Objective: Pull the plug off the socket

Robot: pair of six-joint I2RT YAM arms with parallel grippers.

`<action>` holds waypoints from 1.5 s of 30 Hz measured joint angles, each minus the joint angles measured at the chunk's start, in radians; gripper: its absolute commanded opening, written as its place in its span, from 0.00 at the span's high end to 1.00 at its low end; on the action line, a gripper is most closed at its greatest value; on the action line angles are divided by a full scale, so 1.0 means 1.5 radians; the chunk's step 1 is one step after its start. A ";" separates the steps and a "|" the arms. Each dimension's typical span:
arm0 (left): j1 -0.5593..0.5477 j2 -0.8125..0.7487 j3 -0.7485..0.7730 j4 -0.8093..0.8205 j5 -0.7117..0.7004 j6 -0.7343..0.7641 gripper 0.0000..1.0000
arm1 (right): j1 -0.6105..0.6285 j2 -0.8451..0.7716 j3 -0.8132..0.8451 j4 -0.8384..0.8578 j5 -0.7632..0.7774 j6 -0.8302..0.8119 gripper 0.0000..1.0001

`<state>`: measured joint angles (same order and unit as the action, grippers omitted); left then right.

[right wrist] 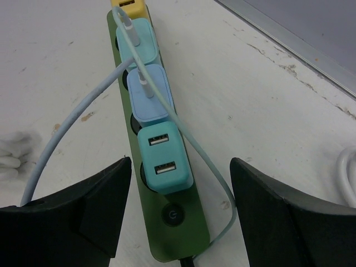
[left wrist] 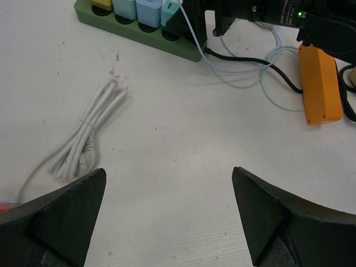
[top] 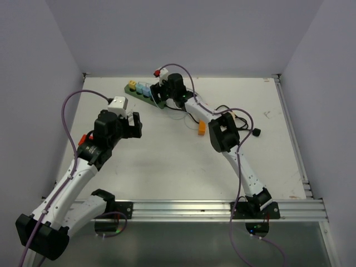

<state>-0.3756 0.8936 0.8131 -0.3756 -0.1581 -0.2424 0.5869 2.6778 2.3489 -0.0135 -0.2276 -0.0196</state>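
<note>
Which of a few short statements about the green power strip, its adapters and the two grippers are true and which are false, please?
1. The green power strip carries four adapters in a row. True.
2. The teal adapter beside the power button has cables in both USB ports. False: both ports are empty.
3. The right gripper is shut on the teal adapter. False: it is open and straddles the strip.
4. The left gripper is open and holds nothing. True.
5. The yellow adapter sits next to the power button. False: it is at the strip's far end.
</note>
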 measured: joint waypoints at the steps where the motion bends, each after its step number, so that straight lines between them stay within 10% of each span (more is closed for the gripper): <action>1: 0.001 0.000 0.000 0.000 0.001 0.000 0.00 | 0.001 0.006 0.008 0.000 0.000 0.000 0.26; 20: 0.002 -0.001 0.000 0.000 0.016 0.000 0.00 | 0.014 -0.001 -0.010 0.010 0.001 -0.006 0.99; 34: 0.008 0.011 -0.011 0.020 0.081 -0.071 0.00 | 0.037 -0.274 -0.362 -0.028 0.014 0.099 1.00; 45: 0.010 0.104 -0.222 0.247 0.240 -0.292 0.00 | 0.042 -0.475 -0.574 -0.021 0.068 0.225 1.00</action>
<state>-0.3611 1.0492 0.4805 -0.0051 0.2024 -0.6807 0.6495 1.9659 1.4876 -0.0444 -0.1253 0.3176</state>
